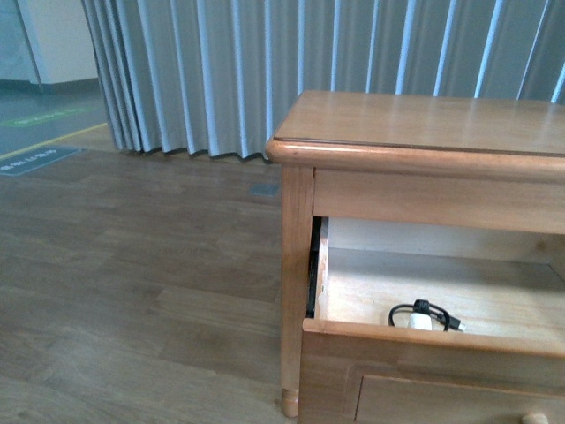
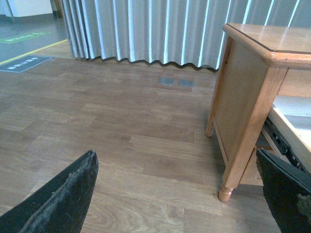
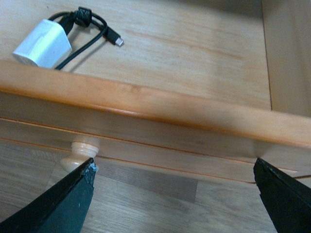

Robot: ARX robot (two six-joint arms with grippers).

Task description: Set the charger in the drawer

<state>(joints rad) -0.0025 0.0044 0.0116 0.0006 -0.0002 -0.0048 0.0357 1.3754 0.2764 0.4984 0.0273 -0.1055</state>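
Note:
The wooden cabinet's top drawer (image 1: 415, 338) stands pulled out. The charger (image 1: 422, 316), a small white plug with a black cable looped beside it, lies on the drawer's pale floor near the front wall. In the right wrist view the charger (image 3: 43, 44) rests just behind the drawer's front rim (image 3: 155, 104). My right gripper (image 3: 175, 194) hangs open outside the drawer front, one finger (image 3: 68, 204) touching or nearly touching the round pale knob (image 3: 80, 149). My left gripper (image 2: 177, 194) is open over the floor beside the cabinet's front leg (image 2: 225, 193), holding nothing. Neither arm shows in the front view.
The cabinet top (image 1: 424, 124) overhangs the open drawer. A grey pleated curtain (image 1: 265, 71) hangs behind. Wooden floor (image 2: 121, 126) spreads to the cabinet's left, with two small floor plates (image 2: 175, 82) near the curtain and floor markings (image 2: 22, 63) farther off.

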